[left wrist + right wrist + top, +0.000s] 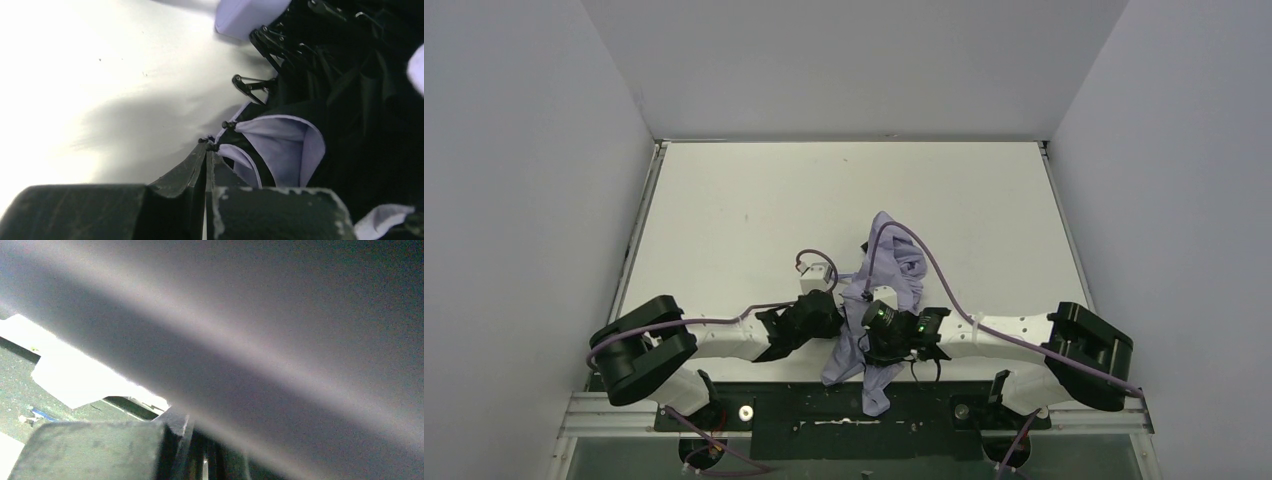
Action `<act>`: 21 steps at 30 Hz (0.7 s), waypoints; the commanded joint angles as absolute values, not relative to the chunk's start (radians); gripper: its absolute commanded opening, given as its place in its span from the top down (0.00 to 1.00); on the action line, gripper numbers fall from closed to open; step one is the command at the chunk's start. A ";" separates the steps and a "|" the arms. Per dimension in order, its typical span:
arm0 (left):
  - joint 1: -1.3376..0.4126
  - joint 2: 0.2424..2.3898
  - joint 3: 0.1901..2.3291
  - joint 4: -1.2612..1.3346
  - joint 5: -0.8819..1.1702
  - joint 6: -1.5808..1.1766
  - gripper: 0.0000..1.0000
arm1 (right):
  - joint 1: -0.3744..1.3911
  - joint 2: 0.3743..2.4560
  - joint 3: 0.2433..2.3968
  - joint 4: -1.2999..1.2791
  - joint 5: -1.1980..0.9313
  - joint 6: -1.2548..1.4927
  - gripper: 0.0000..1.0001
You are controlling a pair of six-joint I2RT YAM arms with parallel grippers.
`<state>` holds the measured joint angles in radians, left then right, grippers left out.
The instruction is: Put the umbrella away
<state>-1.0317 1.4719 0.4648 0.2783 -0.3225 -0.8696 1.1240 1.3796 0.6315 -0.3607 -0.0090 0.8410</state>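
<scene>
**Left hand (207, 148) closed at the umbrella's (894, 262) edge, right hand (872, 330) on top of the cloth**

Left hand fingers lie pressed together with only a hairline between them. A small black rib tip sits right at their ends; whether it is pinched there cannot be told. The right hand comes in from the other side and lies on top of the cloth. Its own camera is filled by blurred grey-lavender cloth close to the lens, so how its fingers stand cannot be told.

Both arms reach inward and meet at the middle of the near part of the desk (754, 210). A purple cable (934, 270) arcs from the right arm over the cloth. A dark base plate (804, 412) flecked with crumbs runs along the near edge, and the lowest end of the cloth hangs onto it. Grey walls (524, 200) close in three sides.

The umbrella lies as a loose, crumpled heap, stretching from the middle of the desk toward the near edge between the two hands. From above it shows lavender. In the left wrist view its black inside shows, with a lavender fold (290, 145) turned back. Hinged black ribs (260, 85) jut from the dark cloth. A smooth lavender lump at the top edge of that view reads as the handle (245, 17).
</scene>
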 commanded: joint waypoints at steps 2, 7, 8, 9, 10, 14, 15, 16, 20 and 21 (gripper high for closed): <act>-1.006 1.513 0.483 0.165 -0.376 -0.813 1.00 | 1.141 1.425 0.593 -0.397 -0.039 0.809 0.98; -1.007 1.503 0.476 0.188 -0.342 -0.785 1.00 | 1.143 1.334 0.701 -0.488 -0.013 0.766 0.83; -1.008 1.499 0.472 0.193 -0.334 -0.776 1.00 | 1.141 1.317 0.731 -0.525 -0.005 0.751 0.79; -1.007 1.493 0.469 0.198 -0.328 -0.766 1.00 | 1.137 1.302 0.764 -0.552 -0.003 0.737 0.75; -1.007 1.487 0.465 0.199 -0.325 -0.759 1.00 | 1.132 1.291 0.797 -0.577 0.022 0.724 0.73; -1.008 1.463 0.458 0.196 -0.310 -0.731 1.00 | 1.112 1.255 0.918 -0.675 0.062 0.674 0.64; -1.009 1.458 0.456 0.195 -0.309 -0.726 1.00 | 1.107 1.248 0.942 -0.697 0.072 0.663 0.62; -1.008 1.452 0.455 0.194 -0.307 -0.721 1.00 | 1.101 1.241 0.966 -0.719 0.077 0.649 0.60; -1.008 1.439 0.448 0.193 -0.308 -0.717 1.00 | 1.069 1.206 1.046 -0.792 0.098 0.612 0.52; -1.009 1.439 0.449 0.192 -0.307 -0.716 1.00 | 1.060 1.195 1.069 -0.814 0.109 0.602 0.51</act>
<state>-1.0126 1.4536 0.4675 0.2539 -0.3149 -0.7494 1.0908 1.2453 0.9874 -0.7002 0.0425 0.6662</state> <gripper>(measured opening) 0.001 0.472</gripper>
